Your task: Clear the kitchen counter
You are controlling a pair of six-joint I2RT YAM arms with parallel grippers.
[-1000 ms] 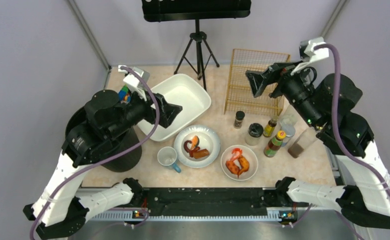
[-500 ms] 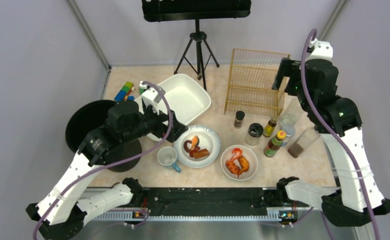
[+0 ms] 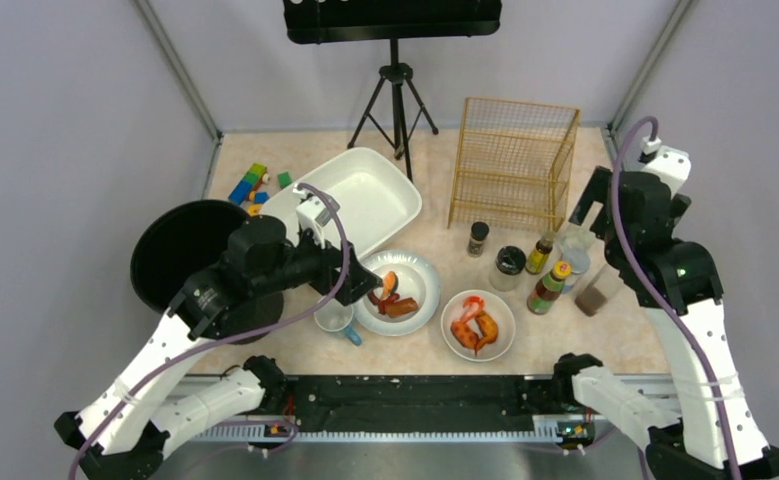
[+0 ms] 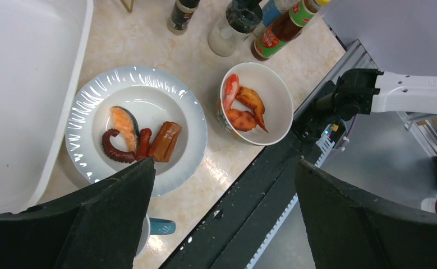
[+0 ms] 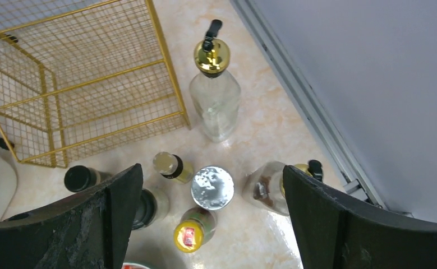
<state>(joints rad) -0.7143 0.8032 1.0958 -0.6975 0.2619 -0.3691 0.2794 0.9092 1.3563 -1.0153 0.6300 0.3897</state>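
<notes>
Left gripper [image 3: 358, 282] wide open and empty, hanging over the left rim of the ribbed plate [image 3: 420, 272]. Right gripper [image 3: 587, 205] also spread with nothing between the jaws, well right of the plate and farther back, above the bottle cluster [image 3: 545, 290]. Kitchen counter [image 3: 405, 352] lies under the plate. Shrimp bowl [image 3: 506, 322] just right of the plate, mug [image 3: 335, 318] at its near-left edge, white tub [image 3: 375, 190] behind-left, gold wire rack [image 3: 510, 160] behind-right.

We see a gold wire rack [image 3: 513, 160] beside a white tub [image 3: 367, 192], a tripod [image 3: 396, 95] behind them, toy blocks [image 3: 249, 184] left.
</notes>
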